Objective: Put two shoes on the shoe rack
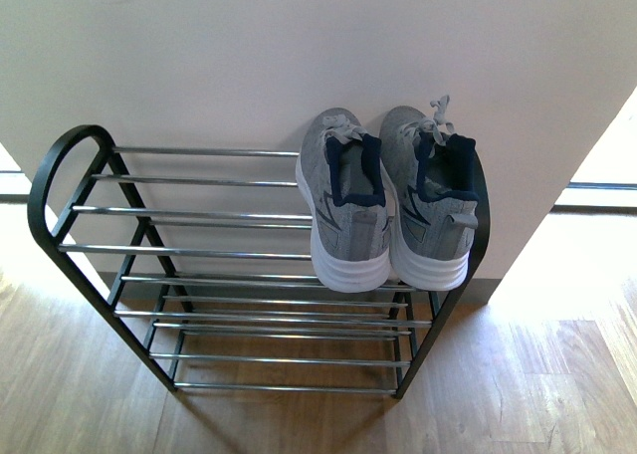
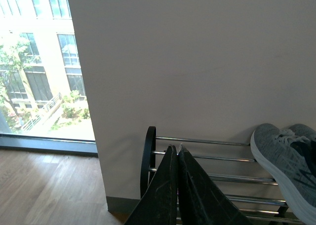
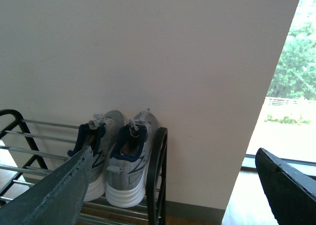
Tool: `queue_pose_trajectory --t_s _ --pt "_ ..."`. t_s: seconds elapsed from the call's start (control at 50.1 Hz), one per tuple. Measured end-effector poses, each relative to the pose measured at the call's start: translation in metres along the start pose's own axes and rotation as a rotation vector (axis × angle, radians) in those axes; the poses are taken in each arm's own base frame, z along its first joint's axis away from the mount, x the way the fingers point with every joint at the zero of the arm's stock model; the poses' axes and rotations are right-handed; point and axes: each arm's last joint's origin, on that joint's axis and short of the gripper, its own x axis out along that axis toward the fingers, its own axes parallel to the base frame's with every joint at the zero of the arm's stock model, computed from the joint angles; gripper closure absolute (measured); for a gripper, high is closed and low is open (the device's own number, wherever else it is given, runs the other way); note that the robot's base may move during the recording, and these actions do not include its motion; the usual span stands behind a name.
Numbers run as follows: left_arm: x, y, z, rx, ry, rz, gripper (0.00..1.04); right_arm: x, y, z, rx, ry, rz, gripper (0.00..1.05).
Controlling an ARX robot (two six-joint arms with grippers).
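The left sneaker [image 1: 343,200] and the right sneaker [image 1: 433,195] are sitting side by side on the top tier of the shoe rack [image 1: 189,211], at its right end. Their toes are pointing at the wall [image 1: 249,56] and their heels are hanging slightly over the near rod. To my eye the placing is looking finished, with nothing left to carry over. The left gripper [image 2: 176,148] is hovering near the rack's left end, fingers pressed together on nothing. The right gripper [image 3: 174,153] is gaping wide, gripping nothing, and facing the rack's right end.
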Motion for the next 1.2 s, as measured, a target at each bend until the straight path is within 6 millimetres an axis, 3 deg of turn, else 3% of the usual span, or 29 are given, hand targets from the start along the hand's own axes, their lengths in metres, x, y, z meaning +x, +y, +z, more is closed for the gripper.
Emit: queue_pose_trajectory --t_s 0.12,0.32,0.539,1.199 --pt "0.0 0.0 0.0 0.0 0.0 0.0 0.8 0.0 0.0 0.0 0.0 0.0 0.0 0.09" --pt "0.0 0.0 0.0 0.0 0.0 0.0 0.54 0.0 0.0 0.0 0.0 0.0 0.0 0.09" --pt "0.0 0.0 0.0 0.0 0.0 0.0 0.09 0.0 0.0 0.0 0.0 0.0 0.0 0.09" --pt "0.0 0.0 0.0 0.003 0.0 0.0 0.09 0.0 0.0002 0.0 0.003 0.0 0.001 0.09"
